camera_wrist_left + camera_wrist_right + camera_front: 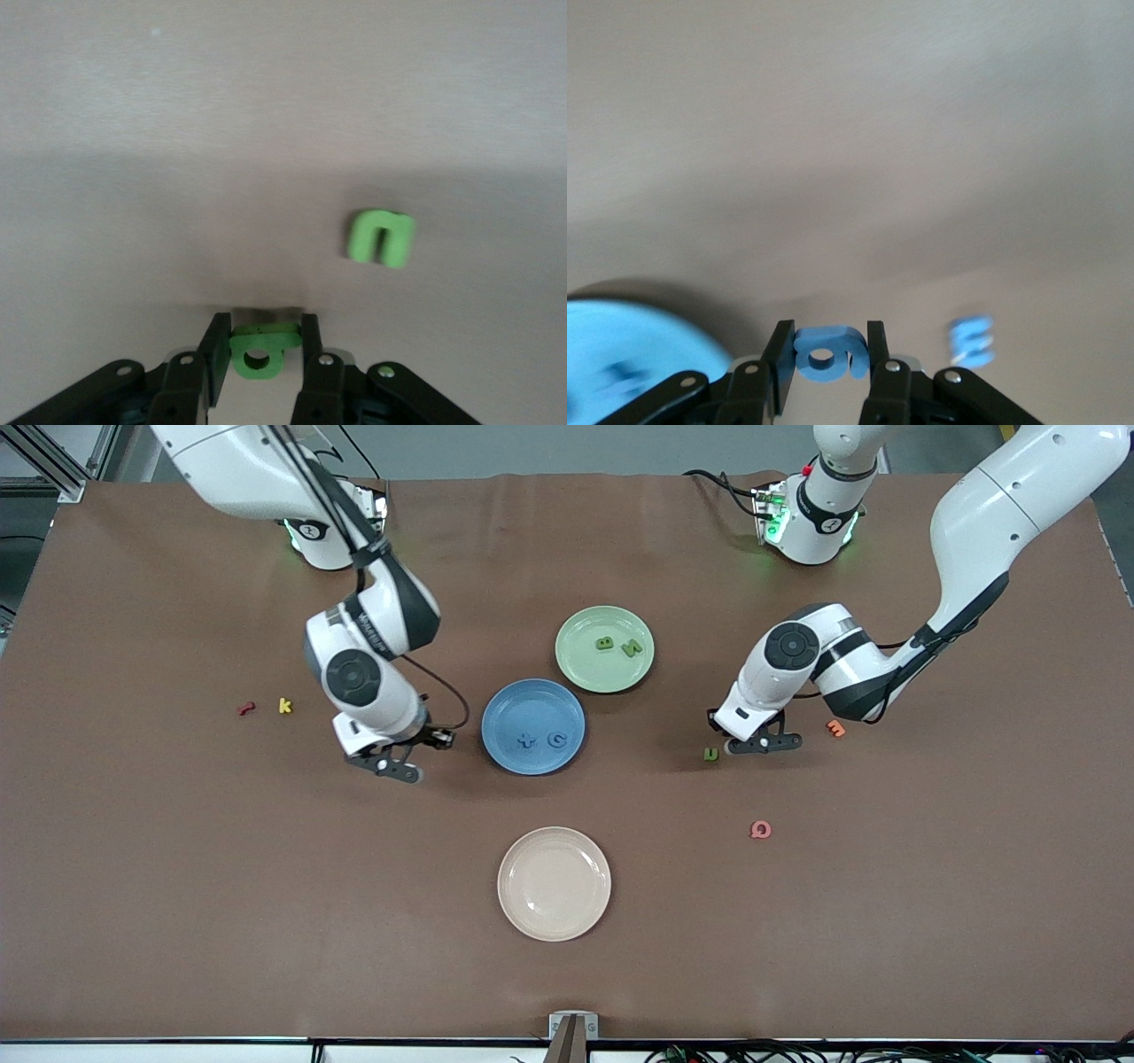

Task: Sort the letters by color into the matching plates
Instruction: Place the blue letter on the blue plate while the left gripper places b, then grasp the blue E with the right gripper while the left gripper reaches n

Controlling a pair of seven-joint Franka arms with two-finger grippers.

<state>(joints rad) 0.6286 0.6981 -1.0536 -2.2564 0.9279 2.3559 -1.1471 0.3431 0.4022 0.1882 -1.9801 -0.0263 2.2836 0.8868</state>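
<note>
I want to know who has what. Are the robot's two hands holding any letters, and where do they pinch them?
Yes. The left gripper pinches a green letter by its two sides. The right gripper pinches a blue letter, also by its sides.

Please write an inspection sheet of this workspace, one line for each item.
Surface: brown table cover, flat.
Job's things: round blue plate holds blue foam plus and G; round pale green plate holds green B and N; small green foam u lies on the cover.
Clutter: empty cream plate; red letter, yellow k, orange letter, pink Q.
Grippers: left hand shut on green foam b, beside the u; right hand shut on blue foam 6, beside the blue plate.
Cables: black bundle along the table's near edge.
Surroundings: grey floor and a metal frame beyond the table.
</note>
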